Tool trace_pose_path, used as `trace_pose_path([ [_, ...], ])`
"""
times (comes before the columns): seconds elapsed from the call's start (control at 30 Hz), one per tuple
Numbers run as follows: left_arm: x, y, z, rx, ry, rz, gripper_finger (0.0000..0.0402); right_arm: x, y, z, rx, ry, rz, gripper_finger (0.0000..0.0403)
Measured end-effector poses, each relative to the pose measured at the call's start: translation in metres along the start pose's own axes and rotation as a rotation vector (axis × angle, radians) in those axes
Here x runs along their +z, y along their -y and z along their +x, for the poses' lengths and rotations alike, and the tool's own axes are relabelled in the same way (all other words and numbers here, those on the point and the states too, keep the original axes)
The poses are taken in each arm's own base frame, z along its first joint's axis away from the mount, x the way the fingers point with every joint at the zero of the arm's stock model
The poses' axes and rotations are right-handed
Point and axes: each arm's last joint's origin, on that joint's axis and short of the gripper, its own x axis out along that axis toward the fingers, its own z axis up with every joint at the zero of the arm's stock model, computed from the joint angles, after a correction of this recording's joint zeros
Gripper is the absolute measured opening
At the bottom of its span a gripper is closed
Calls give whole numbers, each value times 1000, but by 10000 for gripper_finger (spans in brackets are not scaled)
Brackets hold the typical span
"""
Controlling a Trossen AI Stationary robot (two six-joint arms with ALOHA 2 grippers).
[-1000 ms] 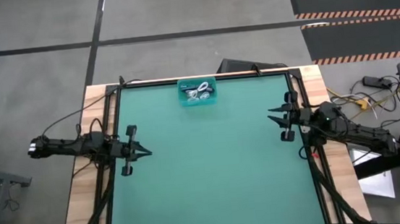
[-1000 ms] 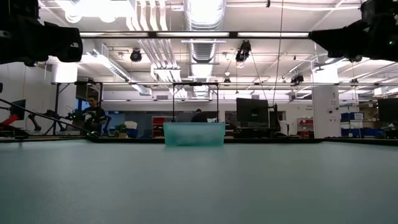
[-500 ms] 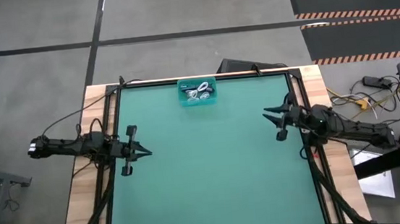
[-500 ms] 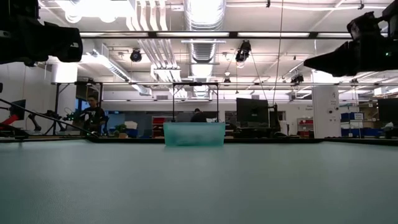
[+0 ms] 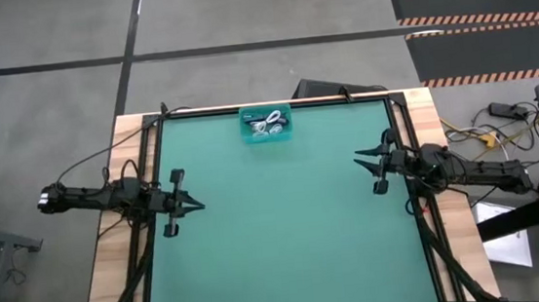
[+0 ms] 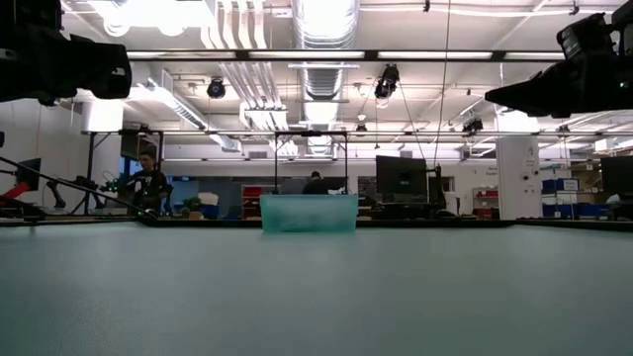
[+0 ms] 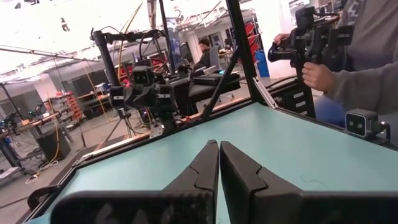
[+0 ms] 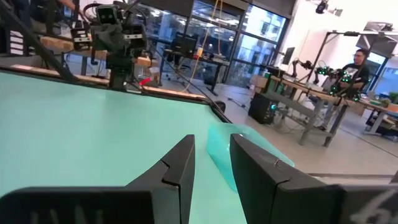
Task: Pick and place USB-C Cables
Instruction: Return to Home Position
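All the USB-C Cables (image 5: pixel 268 125) I can find lie in the green bin (image 5: pixel 249 132), white coils and a dark one tangled together, so I can't read a long axis on any single bundle. The bin sits at the middle of the far edge of the worktop (image 5: pixel 277 238), with its longer side along that edge. Nothing else lies on the green surface, so I judge the placing done and only the retreat left. The left gripper (image 5: pixel 199 205) hovers over its own side of the worktop, pointing straight across, and its wrist view shows the fingers (image 7: pixel 200 172) pressed together and empty. The right gripper (image 5: pixel 358 160) hovers opposite, angled a little toward the bin, its fingers (image 8: pixel 178 160) a narrow gap apart and holding nothing. Both are well apart from the bin; the right looks slightly nearer, and the bin lies ahead of its tips and off to one side. For going home, I reckon each arm just draws back to its own side, away from the bin.
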Motion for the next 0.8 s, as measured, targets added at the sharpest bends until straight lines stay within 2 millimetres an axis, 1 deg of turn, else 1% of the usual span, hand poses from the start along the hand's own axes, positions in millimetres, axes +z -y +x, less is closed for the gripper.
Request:
trace_pose_path([
  [0.57,0,0,0,-2,-5,-1,0,-1,6,0,-65,-15,3,93],
  [0.8,-1,0,0,-2,-7,-1,0,-3,6,2,-60,-33,1,93],
])
